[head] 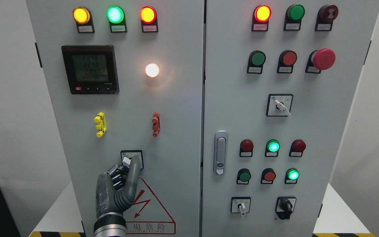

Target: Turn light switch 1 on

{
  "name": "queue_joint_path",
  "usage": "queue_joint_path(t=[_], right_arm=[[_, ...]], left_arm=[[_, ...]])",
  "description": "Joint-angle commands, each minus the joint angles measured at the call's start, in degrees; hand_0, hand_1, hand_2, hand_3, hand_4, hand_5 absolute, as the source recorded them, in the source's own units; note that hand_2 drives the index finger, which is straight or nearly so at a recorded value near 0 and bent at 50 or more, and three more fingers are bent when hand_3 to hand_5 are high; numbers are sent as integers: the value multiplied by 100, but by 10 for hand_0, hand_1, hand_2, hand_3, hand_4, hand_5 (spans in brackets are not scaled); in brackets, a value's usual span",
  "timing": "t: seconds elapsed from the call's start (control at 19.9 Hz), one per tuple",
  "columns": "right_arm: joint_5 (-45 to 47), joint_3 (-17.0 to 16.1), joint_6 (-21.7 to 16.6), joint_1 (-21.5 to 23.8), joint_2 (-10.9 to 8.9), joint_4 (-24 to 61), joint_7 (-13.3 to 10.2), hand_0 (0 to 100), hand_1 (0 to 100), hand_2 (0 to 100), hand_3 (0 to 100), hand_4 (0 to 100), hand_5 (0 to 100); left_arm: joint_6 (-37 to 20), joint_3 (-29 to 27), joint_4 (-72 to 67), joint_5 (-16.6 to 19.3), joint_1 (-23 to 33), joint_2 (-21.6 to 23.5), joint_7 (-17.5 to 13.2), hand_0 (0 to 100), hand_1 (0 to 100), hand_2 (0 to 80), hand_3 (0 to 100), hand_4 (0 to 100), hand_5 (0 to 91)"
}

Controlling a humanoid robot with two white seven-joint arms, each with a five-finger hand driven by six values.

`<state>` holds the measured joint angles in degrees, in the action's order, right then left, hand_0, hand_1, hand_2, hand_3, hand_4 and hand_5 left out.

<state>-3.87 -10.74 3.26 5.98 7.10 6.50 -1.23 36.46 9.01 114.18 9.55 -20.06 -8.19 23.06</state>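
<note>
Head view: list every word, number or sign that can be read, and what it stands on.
"2248", "2248", "2247": three rows on the digital meter; its bottom row is blurred.
"电危险": red characters on the warning triangle sticker, with a lightning bolt; the left hand hides its start.
Label plates under the lamps and buttons: too small to read.

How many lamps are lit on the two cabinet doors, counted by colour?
Green lamps: 3
Red lamps: 2
Yellow lamp: 1
White lamp: 1
Total: 7
</note>
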Motion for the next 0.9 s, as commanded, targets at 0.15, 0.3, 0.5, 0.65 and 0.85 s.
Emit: queue_joint_path(t=[0.15, 0.3, 0.5, 0.65, 0.85], right_arm=[[0, 2, -1, 0, 2, 0, 0, 0, 0, 0, 0, 0, 0], [0, 2, -1, 0, 2, 0, 0, 0, 0, 0, 0, 0, 0], [0, 2, -1, 0, 2, 0, 0, 0, 0, 0, 0, 0, 0], [0, 2, -1, 0, 2, 0, 0, 0, 0, 0, 0, 0, 0], [0, 2, -1, 0, 2, 0, 0, 0, 0, 0, 0, 0, 0]], left_arm=[[-77, 22, 35, 3, 160, 28, -12, 133, 347, 689, 1000, 1000, 885], [-270, 13, 35, 12, 230, 28, -12, 39, 364, 704, 1000, 1000, 885], [-455, 13, 35, 12, 283, 45, -12, 10, 365, 718, 1000, 1000, 884], [-587, 5, 43, 30, 475, 63, -12, 2, 364, 723, 1000, 1000, 884], [-1157, 5, 52, 30, 1037, 133, -3, 0, 362, 726, 1000, 1000, 884]])
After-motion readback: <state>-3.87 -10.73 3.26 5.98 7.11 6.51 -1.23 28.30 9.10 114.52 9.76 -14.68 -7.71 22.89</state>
